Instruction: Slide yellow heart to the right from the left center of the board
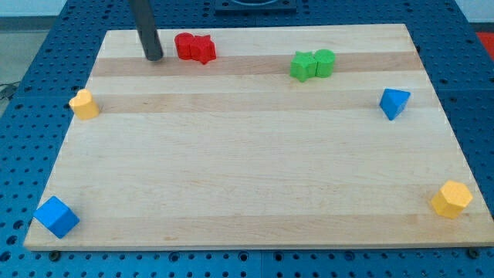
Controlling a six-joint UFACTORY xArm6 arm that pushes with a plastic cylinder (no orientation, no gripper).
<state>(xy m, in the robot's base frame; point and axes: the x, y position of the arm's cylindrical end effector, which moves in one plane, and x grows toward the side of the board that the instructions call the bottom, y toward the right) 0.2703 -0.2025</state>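
Observation:
The yellow heart sits at the board's left edge, a little above mid-height. My tip rests on the board near the view's top left, up and to the right of the yellow heart and well apart from it. Two red blocks lie touching each other just to the right of my tip, with a small gap between them and the tip.
Two green blocks sit together at the top, right of centre. A blue triangular block is near the right edge. A yellow hexagonal block is at the bottom right corner. A blue cube is at the bottom left corner.

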